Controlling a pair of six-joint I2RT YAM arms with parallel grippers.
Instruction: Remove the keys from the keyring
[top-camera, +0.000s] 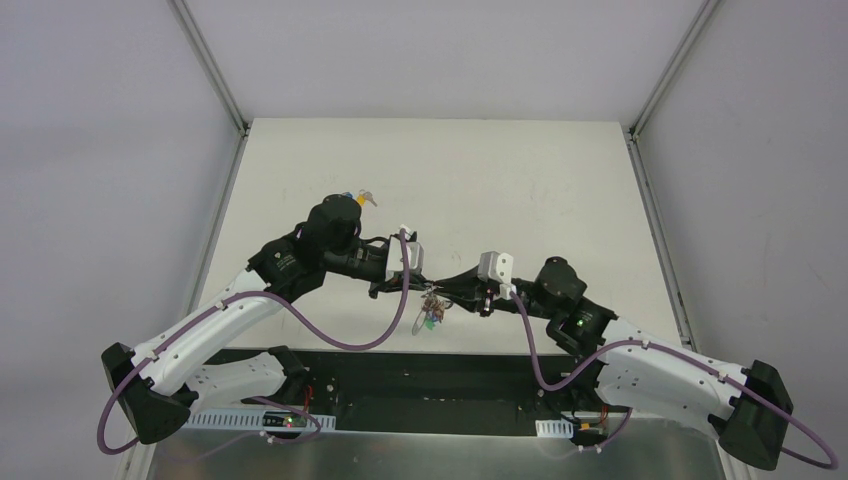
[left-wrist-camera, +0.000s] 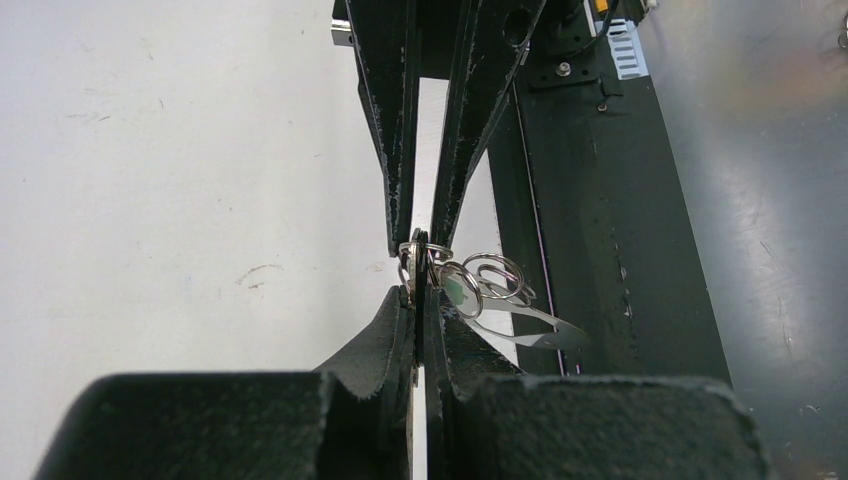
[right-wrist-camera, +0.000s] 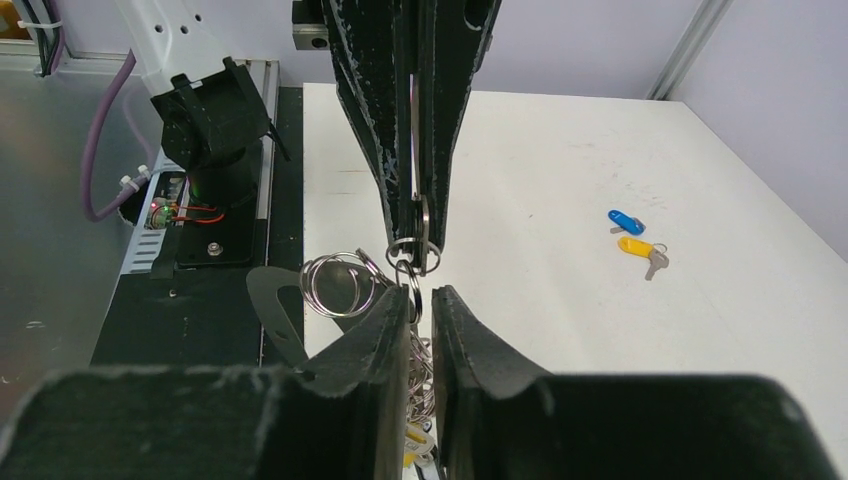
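Fingers (left-wrist-camera: 385, 340) of black left gripper (left-wrist-camera: 415, 300) pinched shut on thin silver metal keyring (left-wrist-camera: 428, 252), black right gripper (right-wrist-camera: 420, 300) closing on it tip-to-tip from opposite, coloured-head keys (top-camera: 430, 318) dangling straight below, equally near both.

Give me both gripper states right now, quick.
Left gripper: closed, pinching the keyring.
Right gripper: slightly open, closing on the same keyring, from the opposite side.

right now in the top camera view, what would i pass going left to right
left arm's base → loose blue and yellow keys → left wrist camera → keyring → right wrist camera → right arm's base
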